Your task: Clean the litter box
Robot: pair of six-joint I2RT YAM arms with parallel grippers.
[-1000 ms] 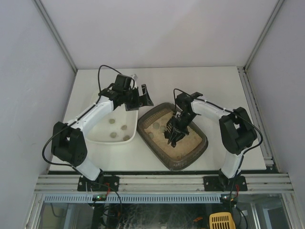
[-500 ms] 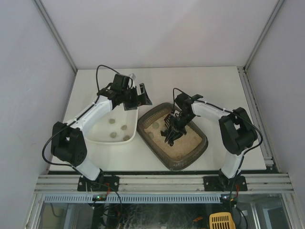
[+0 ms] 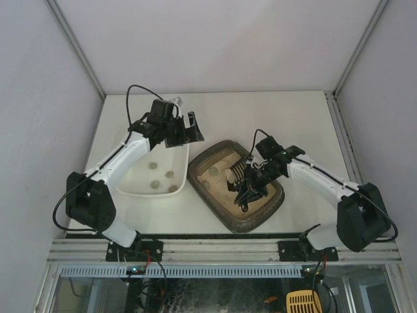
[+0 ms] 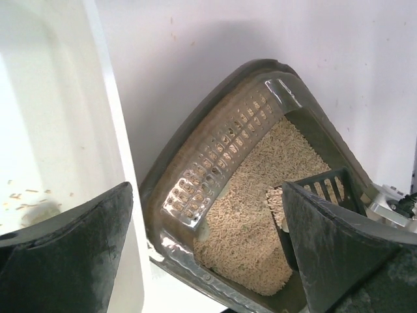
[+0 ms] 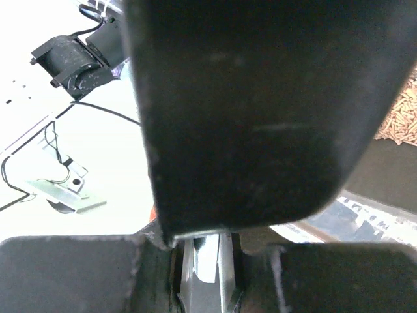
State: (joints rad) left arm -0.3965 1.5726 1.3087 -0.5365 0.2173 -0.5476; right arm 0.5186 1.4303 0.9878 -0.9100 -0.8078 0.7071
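The dark grey-brown litter box (image 3: 267, 210) with beige litter lies mid-table, and also shows in the left wrist view (image 4: 195, 134). My right gripper (image 3: 255, 182) is over the litter, shut on the handle of a black slotted scoop (image 3: 237, 173). The scoop's head holds some litter (image 4: 276, 199). In the right wrist view the scoop's (image 5: 260, 98) dark back fills the frame above the closed gripper (image 5: 215, 257). My left gripper (image 3: 189, 128) hovers open and empty between the white tray and the litter box's far corner, its fingers (image 4: 65, 254) wide apart.
A white rectangular tray (image 3: 138, 188) stands left of the litter box, touching it, with several small clumps (image 3: 169, 174) inside. White walls enclose the table at the back and sides. An aluminium rail (image 3: 221, 249) runs along the near edge.
My right arm has swung its elbow out to the right and drawn the scoop toward the box's near right side. My left gripper has shifted slightly farther back.
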